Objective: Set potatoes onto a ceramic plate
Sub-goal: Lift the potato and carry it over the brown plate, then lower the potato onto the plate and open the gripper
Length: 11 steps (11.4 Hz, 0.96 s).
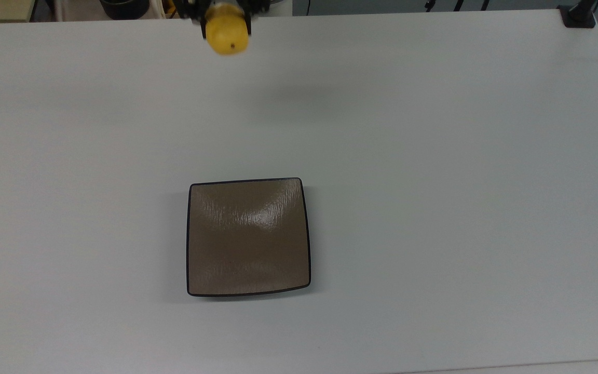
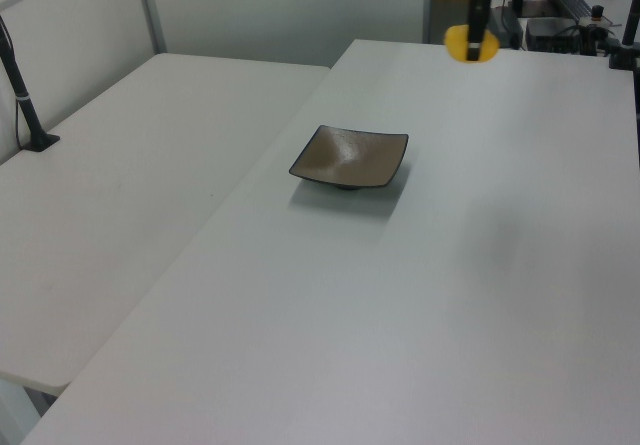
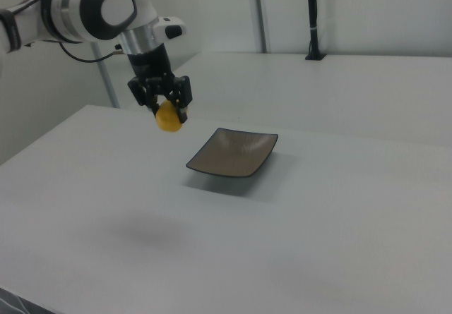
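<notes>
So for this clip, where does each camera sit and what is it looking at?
Top view: overhead, looking straight down at the table and plate; the claw holds the potato at the top edge.
Left view: raised, beside the table, looking across the plate; claw at the far end.
Right view: the opposite side, arm and claw in full.
All share plate and potato.

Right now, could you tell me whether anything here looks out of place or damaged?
Nothing stands out: the gripper holds the potato above the table, and the ceramic plate sits flat, empty and intact.
</notes>
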Available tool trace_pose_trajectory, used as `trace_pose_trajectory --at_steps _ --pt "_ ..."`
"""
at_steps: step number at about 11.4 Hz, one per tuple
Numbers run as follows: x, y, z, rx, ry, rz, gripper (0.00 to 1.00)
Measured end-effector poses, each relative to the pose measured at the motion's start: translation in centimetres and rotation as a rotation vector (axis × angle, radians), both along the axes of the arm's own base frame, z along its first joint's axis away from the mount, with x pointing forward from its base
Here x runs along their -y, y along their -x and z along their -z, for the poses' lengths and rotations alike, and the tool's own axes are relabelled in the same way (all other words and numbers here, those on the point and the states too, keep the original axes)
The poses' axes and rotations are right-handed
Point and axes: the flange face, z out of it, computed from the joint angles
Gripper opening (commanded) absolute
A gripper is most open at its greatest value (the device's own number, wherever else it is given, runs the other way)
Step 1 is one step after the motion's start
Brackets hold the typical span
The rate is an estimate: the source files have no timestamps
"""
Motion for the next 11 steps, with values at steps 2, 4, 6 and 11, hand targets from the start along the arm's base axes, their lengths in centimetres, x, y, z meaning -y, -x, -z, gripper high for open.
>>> trace_pose_trajectory --at_steps 2,4,6,11 --pt "-1.6 -3.9 1.6 0.14 -0.029 0.078 0.13" --pt "-2.5 -7.1 3.5 0.235 -0.058 0.133 0.13" --pt "-2.9 -9.7 6.1 0.292 -0.076 0.149 0.13" --pt "-3.9 -13.8 14.2 0.366 -0.106 0.155 0.13"
